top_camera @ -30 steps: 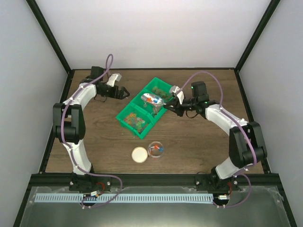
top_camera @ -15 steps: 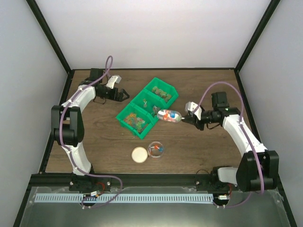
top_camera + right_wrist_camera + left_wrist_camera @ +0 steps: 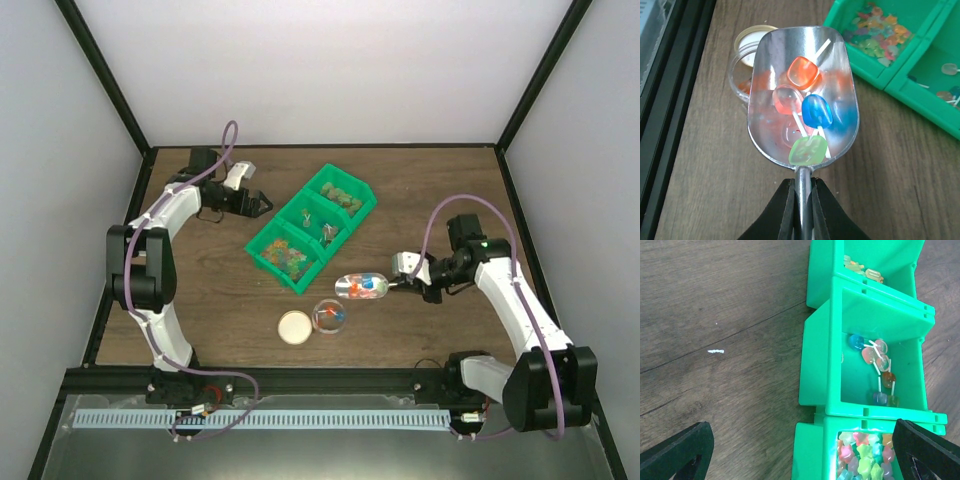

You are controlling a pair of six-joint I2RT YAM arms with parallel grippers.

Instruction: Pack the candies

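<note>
My right gripper [image 3: 801, 190] [image 3: 400, 282] is shut on the handle of a metal scoop [image 3: 771, 52] [image 3: 352, 287]. The scoop is held level and carries several candies [image 3: 814, 111] on sticks: orange, pink, blue and green. It hovers just right of and beyond the clear round jar [image 3: 328, 316] [image 3: 739, 80], whose far part it hides in the right wrist view. The jar holds a few candies. More candies [image 3: 867, 457] [image 3: 291, 255] lie in the green three-part tray [image 3: 268, 243] [image 3: 820, 365]. My left gripper [image 3: 262, 203] [image 3: 802, 460] stands open and empty at the tray's left side.
A tan round lid [image 3: 294, 327] [image 3: 751, 40] lies on the wooden table just left of the jar. The black frame rail [image 3: 300, 377] runs along the near table edge, close to jar and lid.
My right arm has carried the loaded scoop away from the tray's middle part, toward the near edge, ending beside the jar. The left arm has barely moved.
</note>
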